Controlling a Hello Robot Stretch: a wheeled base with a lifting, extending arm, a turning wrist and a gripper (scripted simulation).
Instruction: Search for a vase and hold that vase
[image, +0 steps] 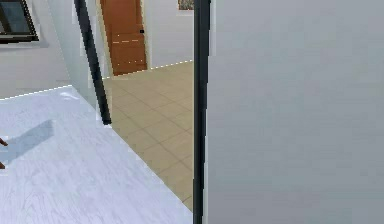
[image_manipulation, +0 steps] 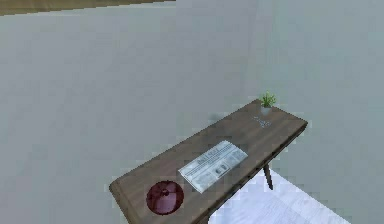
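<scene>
Dark-wood tabletop carries what looks like the vase, round, dark red, at its near left end in the arm side view, nearer than the paper and potted plant; claw state and bearing: can't tell.

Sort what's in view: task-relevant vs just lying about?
Job:
- round dark red vessel, at the near end of the wooden table; probably the vase

Lying about:
- potted plant
- printed sheet
- brown door
</scene>
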